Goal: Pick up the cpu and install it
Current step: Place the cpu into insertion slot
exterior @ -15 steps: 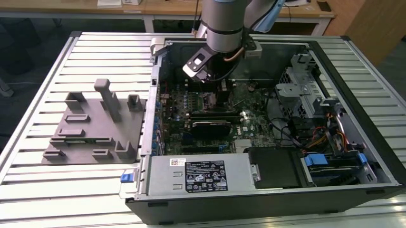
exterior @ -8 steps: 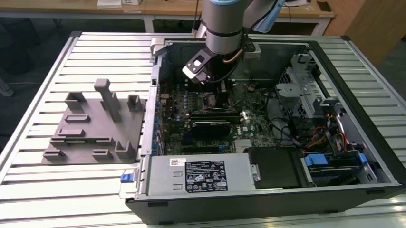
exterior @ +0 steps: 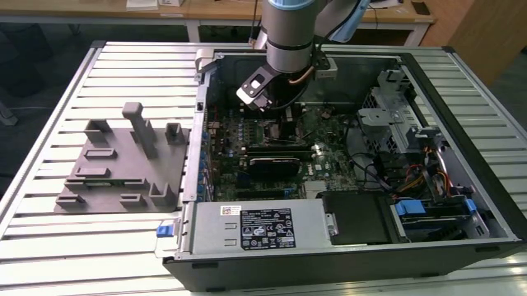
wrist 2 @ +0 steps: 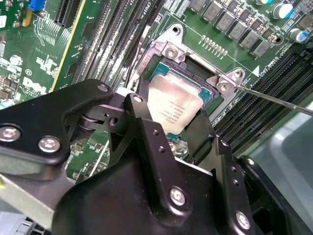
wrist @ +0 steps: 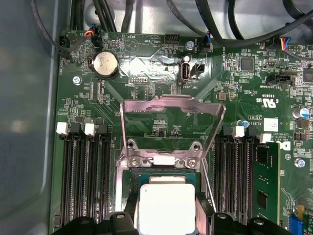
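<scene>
Cpu at the motherboard socket, gripped inside the open computer case.
Exterior view: arm reaches down into the computer case (exterior: 461, 246), gripper (exterior: 261, 98) low over the motherboard (exterior: 329, 163); grey fixture (exterior: 115, 169) lies on the slatted table (exterior: 49, 246), just beside the case on the exterior view's left. Second wrist view: gripper (wrist 2: 171, 117) with its black fingers (wrist 2: 142, 115) closed against two opposite edges of the cpu (wrist 2: 173, 100), silvery top up, within the socket (wrist 2: 168, 49) frame; whether it is seated cannot be told. First wrist view: cpu (wrist: 166, 203) between the fingers (wrist: 133, 205), socket's load plate (wrist: 171, 105) raised open, memory slots (wrist: 80, 176) on both sides.
</scene>
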Action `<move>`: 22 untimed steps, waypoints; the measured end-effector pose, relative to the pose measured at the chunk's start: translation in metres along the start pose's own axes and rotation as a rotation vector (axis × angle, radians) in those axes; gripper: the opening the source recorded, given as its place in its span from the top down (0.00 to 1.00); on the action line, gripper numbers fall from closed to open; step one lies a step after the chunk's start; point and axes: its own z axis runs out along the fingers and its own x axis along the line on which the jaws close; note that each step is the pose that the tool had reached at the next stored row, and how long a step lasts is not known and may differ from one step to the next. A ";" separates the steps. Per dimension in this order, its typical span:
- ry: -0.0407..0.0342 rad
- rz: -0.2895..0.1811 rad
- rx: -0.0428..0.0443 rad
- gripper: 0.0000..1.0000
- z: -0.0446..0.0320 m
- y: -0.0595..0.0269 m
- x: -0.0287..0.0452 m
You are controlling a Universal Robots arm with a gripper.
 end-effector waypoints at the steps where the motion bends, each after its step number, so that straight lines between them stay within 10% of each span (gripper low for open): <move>1: -0.0002 0.000 0.0001 0.46 0.0000 0.0000 0.0000; 22: 0.0021 0.004 0.0002 0.46 0.0035 -0.0001 0.0004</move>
